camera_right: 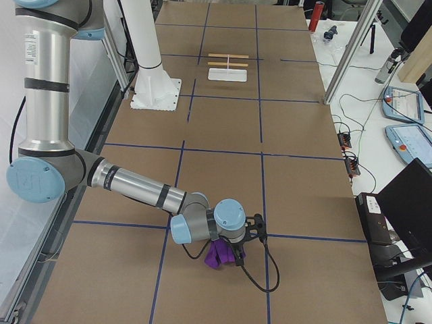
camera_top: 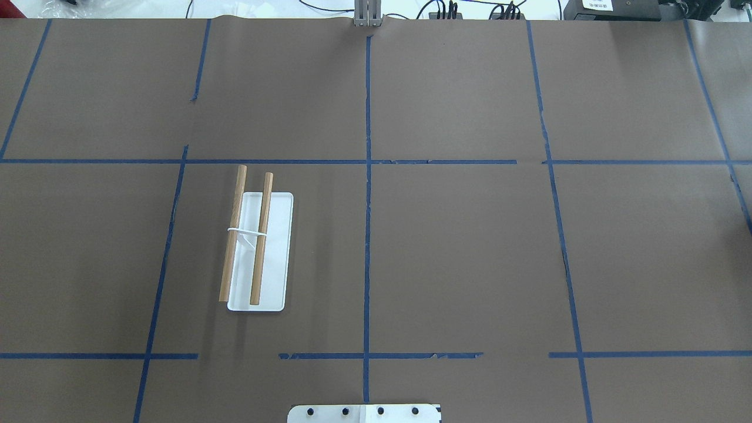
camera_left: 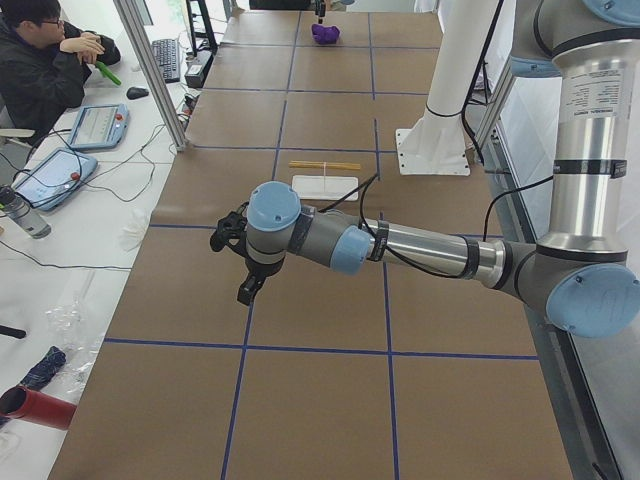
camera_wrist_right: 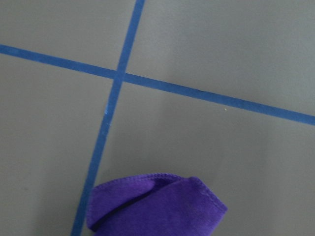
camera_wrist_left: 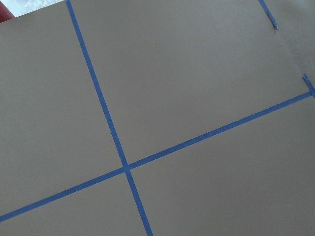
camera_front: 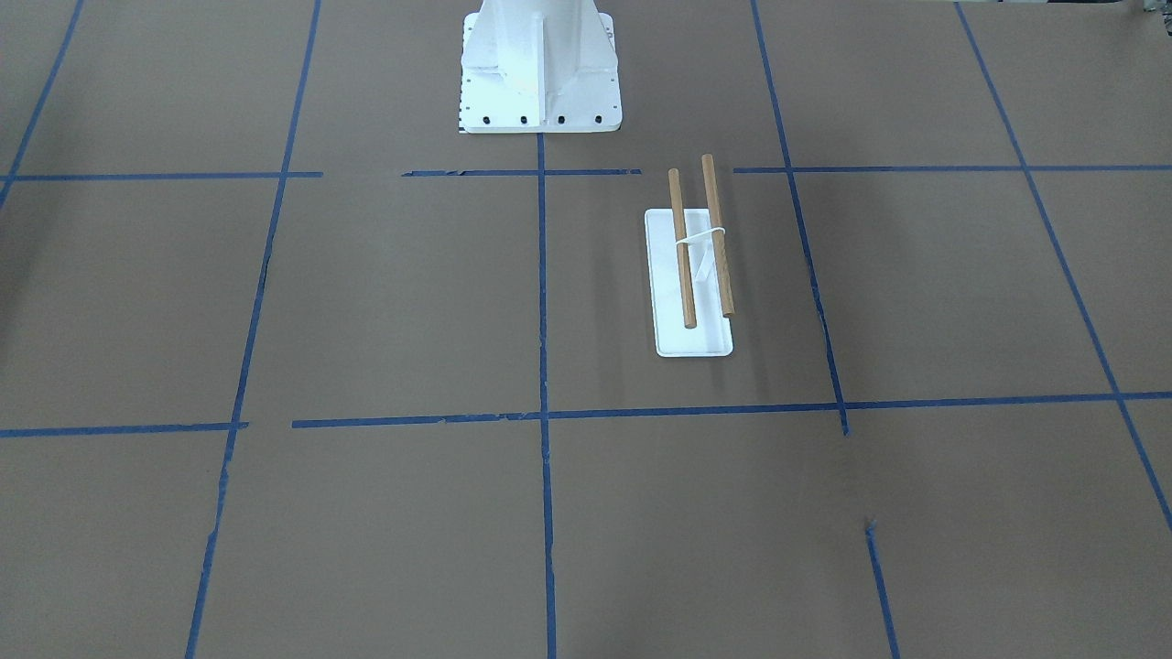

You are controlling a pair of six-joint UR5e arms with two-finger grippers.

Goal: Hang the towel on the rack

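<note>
The rack (camera_front: 694, 275) stands on the brown table, with a white base and two parallel wooden rods. It also shows in the overhead view (camera_top: 258, 247), on the robot's left half, and in both side views (camera_left: 325, 175) (camera_right: 228, 67). The purple towel (camera_right: 219, 254) lies crumpled at the table's far right end. It fills the lower edge of the right wrist view (camera_wrist_right: 157, 204). My right gripper (camera_right: 237, 250) sits low, right at the towel; I cannot tell whether it is open or shut. My left gripper (camera_left: 240, 262) hangs above bare table, left of the rack; I cannot tell its state.
The white bolted robot pedestal (camera_front: 540, 82) stands behind the rack. Blue tape lines (camera_top: 367, 235) grid the table. An operator (camera_left: 40, 60) sits at a side desk with tablets. A red cylinder (camera_left: 35, 408) lies off the table's left end.
</note>
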